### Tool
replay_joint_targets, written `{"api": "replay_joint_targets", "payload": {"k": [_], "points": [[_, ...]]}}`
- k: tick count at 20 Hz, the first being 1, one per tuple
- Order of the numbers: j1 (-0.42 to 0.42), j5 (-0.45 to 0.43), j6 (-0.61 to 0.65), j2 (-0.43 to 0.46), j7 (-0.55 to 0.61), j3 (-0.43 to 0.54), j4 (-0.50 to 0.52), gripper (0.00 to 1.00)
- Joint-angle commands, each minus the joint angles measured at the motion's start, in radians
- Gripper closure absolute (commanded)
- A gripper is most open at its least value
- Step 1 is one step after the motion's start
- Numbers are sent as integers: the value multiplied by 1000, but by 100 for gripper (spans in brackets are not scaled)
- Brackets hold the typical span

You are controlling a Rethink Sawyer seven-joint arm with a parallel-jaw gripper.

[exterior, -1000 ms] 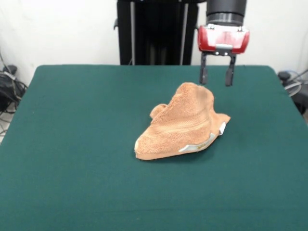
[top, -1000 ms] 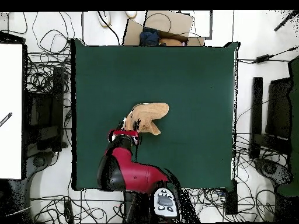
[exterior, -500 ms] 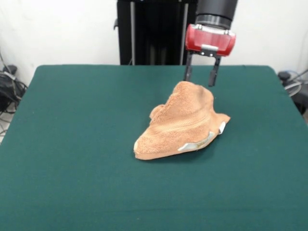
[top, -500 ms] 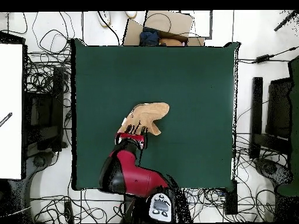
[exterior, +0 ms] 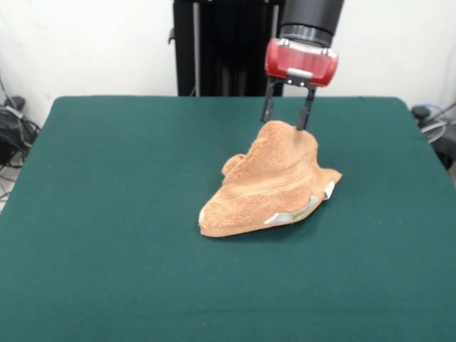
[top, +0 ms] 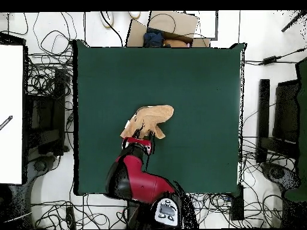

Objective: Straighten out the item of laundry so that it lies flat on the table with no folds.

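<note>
While the towel [exterior: 271, 182] sits heaped near the middle of the green bench [exterior: 107, 249], we see in the front view the end effector [exterior: 286, 115] hanging just above the heap's highest point, at its far side. Its two dark fingers stand apart, with nothing between them, and their tips are level with the top of the peak, close to it or just touching; we cannot tell which. The towel rises to a rounded hump and slopes down toward the near left, where a folded corner lies on the felt. A white tag [exterior: 328, 189] shows at the right edge, and a pale band runs along the near hem. We judge the task barely begun: the cloth is bunched and folded over itself, nothing lies flat, and all the spreading is left.

In the overhead view, the towel [top: 150, 118] lies a little left of the bench's [top: 198, 84] centre, an irregular lump with one lobe reaching right. The red arm comes up from below, and the end effector [top: 138, 142] sits at the lump's lower edge; here we cannot make out its fingers.

We can read no writing or brand on the tag, the towel or the arm.
</note>
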Motion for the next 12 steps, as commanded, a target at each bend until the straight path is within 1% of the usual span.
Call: {"api": "replay_joint_targets", "payload": {"k": [1, 8, 12], "points": [[-81, -56, -83, 44, 304, 114, -58, 0], [-139, -106, -122, 56, 334, 189, -51, 0], [-151, -119, -118, 61, 313, 204, -45, 0]]}}
